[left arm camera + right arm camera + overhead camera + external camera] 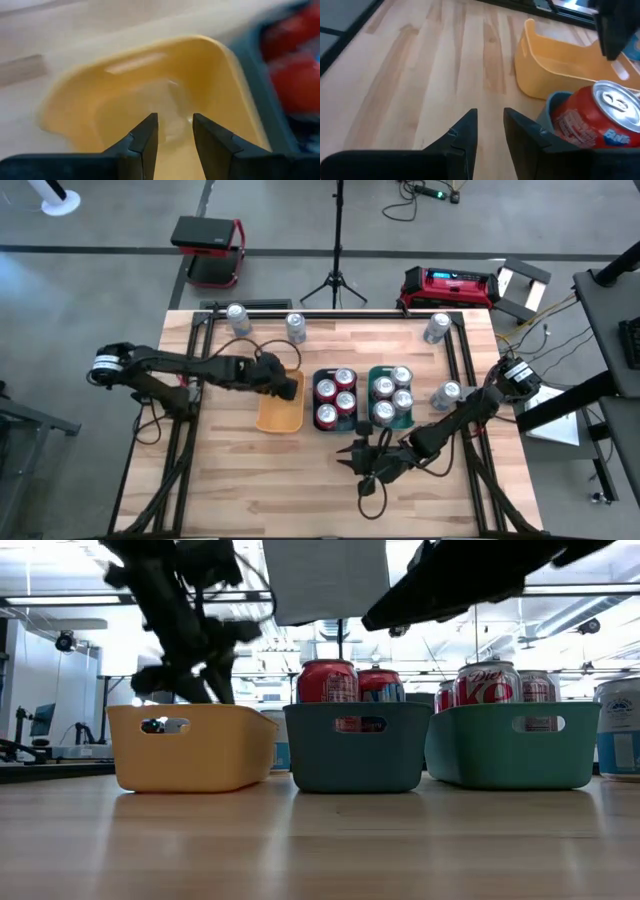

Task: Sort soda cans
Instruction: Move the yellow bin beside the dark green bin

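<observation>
Several red soda cans [335, 395] stand in the dark teal tray [355, 750]. Several silver ones [392, 397] stand in the green tray [510, 750]. Loose silver cans stand upright on the table at the far left [237, 316], far middle [296, 327], far right [437, 327] and right [447, 393]. The yellow tray [279, 414] holds no can. My left gripper [175, 122] hangs open over the yellow tray's far end [289, 386], with nothing between its fingers. My right gripper [490, 117] is open and empty above the bare wood near the front edge [350, 459].
The three trays stand side by side in the table's middle. A black rail frame [330, 313] runs along the far and side edges. Bare wood lies in front of the trays and at the left. Beyond the table are a tripod [336, 275] and a red case [448, 285].
</observation>
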You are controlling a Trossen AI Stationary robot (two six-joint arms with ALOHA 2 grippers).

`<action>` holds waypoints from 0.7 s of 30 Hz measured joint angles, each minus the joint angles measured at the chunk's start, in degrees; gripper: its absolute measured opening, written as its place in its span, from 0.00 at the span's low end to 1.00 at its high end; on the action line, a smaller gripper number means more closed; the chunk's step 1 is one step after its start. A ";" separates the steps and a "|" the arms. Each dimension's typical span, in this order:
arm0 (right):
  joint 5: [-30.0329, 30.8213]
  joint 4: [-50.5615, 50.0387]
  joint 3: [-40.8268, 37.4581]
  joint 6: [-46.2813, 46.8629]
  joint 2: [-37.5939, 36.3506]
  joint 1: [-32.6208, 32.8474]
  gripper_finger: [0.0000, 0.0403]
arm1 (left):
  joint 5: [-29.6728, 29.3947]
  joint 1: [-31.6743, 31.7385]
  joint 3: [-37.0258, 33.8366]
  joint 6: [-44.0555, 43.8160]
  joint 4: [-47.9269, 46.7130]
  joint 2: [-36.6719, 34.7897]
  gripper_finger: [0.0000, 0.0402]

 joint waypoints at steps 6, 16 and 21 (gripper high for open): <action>-0.63 0.05 0.17 0.20 0.02 0.06 0.17 | -0.24 2.68 -1.04 0.00 -0.15 0.15 0.27; -2.31 -0.35 0.17 0.66 0.04 0.37 0.15 | -6.55 3.60 0.55 -1.95 -3.52 0.29 0.22; -2.31 -0.37 0.04 1.22 0.07 0.44 0.18 | -6.27 4.20 0.55 -2.40 -6.55 0.44 0.21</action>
